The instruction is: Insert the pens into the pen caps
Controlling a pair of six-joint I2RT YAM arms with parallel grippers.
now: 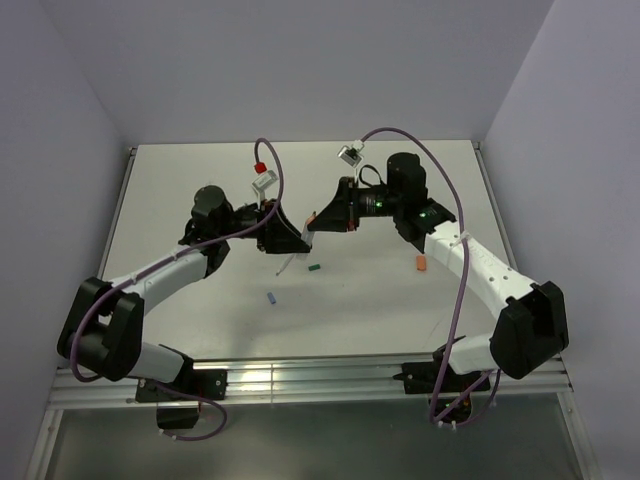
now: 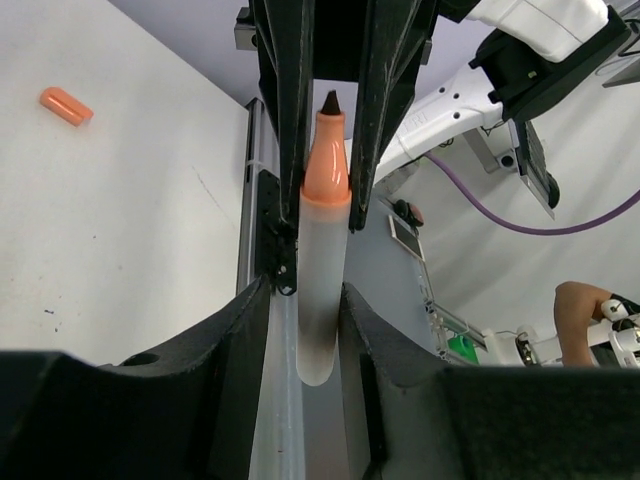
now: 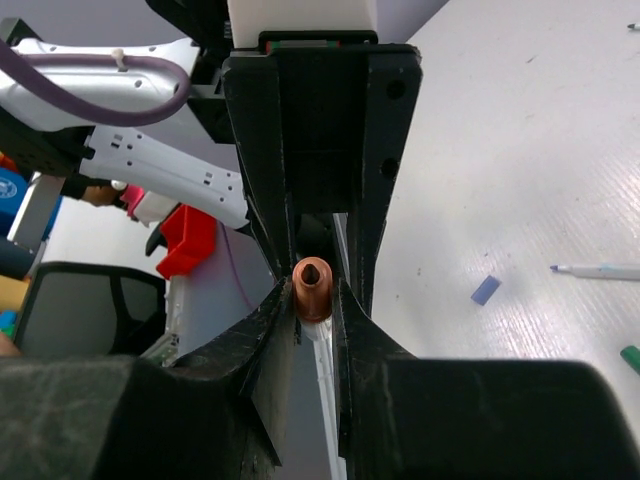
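Table: white, both grippers meet above it.
Left gripper: jaws loosely round the pale end of the Pen, a gap on one side; grip cannot be told.
Right gripper: clamped on the orange end.
Pen: in the air, spanning both grippers, dark tip bare.
Thin pen: lying on Table below the grippers.
Orange cap: on Table, well to the right.
Green cap: just beside Thin pen.
Blue cap: near Thin pen, apart.
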